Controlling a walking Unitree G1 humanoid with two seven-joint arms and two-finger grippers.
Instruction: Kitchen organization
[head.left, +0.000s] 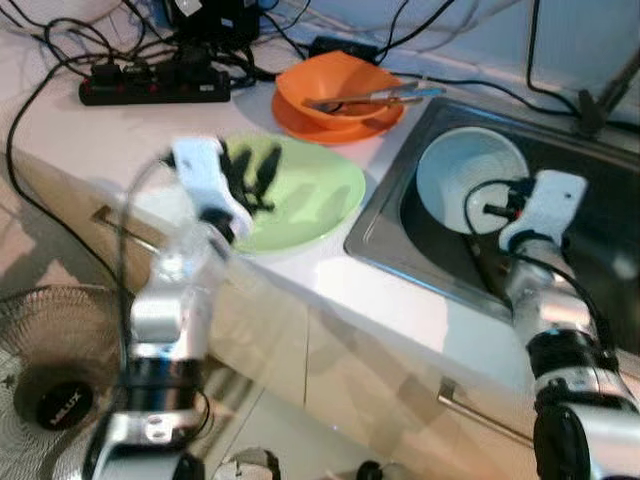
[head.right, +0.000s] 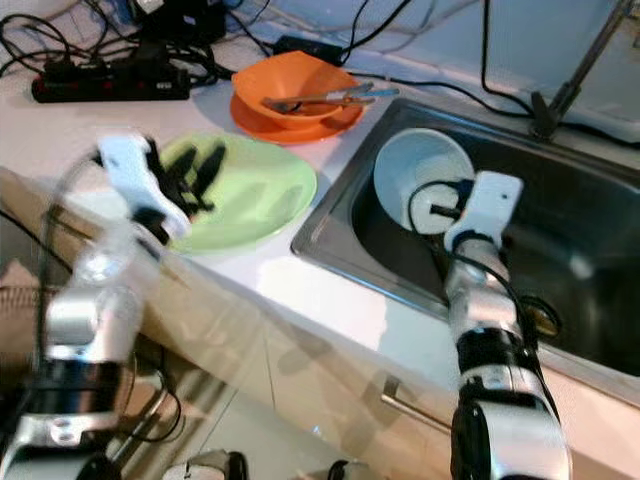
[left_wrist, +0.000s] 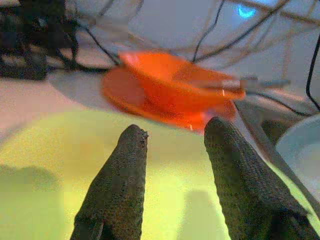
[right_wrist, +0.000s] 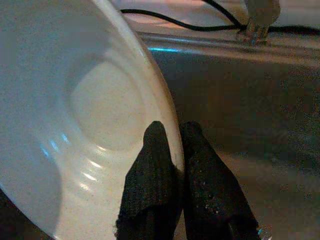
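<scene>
Right end effector (head.left: 492, 207) apparently grips white bowl (head.left: 455, 172) in sink (head.left: 400, 255).

A round black badge at the hub of the floor fan (head.left: 60, 400) carries pale lettering that looks like "MILUX", though it is small and blurred. The power strip (head.left: 150, 88) on the counter bears no marking that can be read.

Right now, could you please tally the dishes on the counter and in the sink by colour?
Orange: 2, an orange bowl sitting on an orange plate, with utensils in the bowl.
Green: 1, a green plate under the open left gripper.
White: 1, a white bowl in the sink, its rim pinched by the right gripper.
Total: 4
</scene>
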